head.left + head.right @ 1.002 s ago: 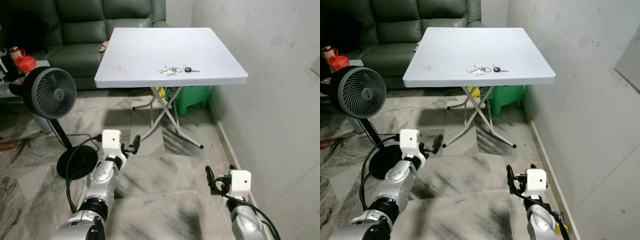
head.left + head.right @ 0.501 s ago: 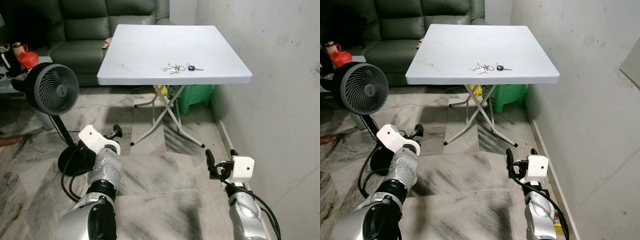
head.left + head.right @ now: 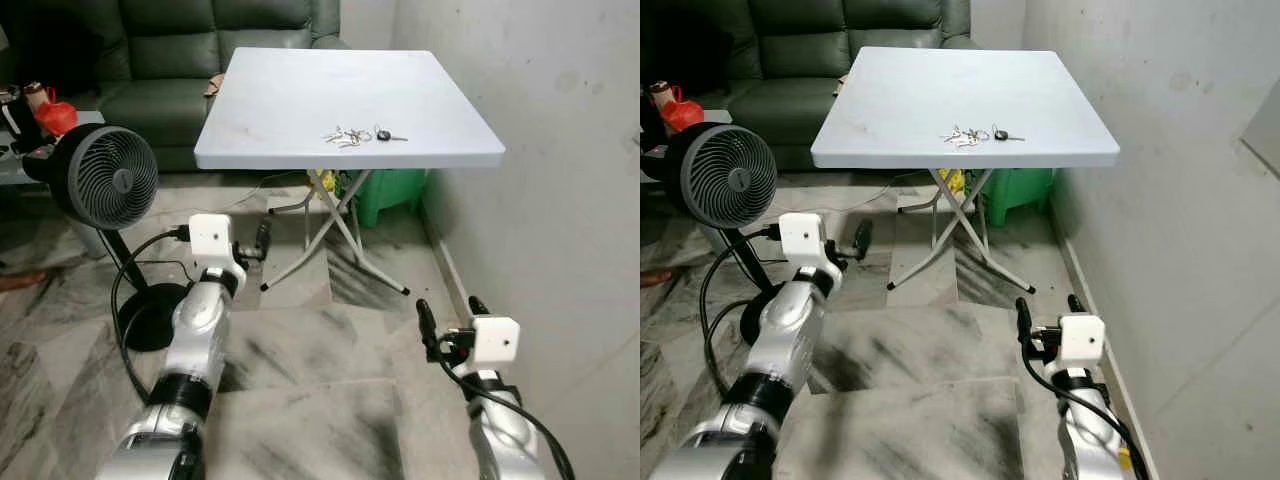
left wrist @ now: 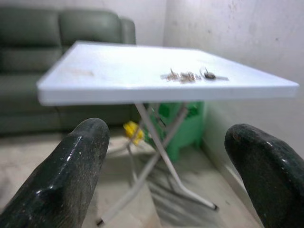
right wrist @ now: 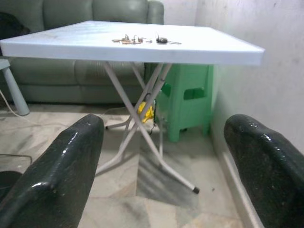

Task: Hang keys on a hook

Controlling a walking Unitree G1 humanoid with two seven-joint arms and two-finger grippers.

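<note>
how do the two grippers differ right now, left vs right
The left gripper is raised higher, near the fan and just short of the table edge; the right gripper hangs lower, close to the wall. Both are open and empty, aimed toward the keys on the table.

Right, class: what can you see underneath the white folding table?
Under the white folding table stand its crossed metal legs, a green plastic stool by the wall, and something yellow behind the legs. The tabletop hides the stool's top and whatever lies further back.
</note>
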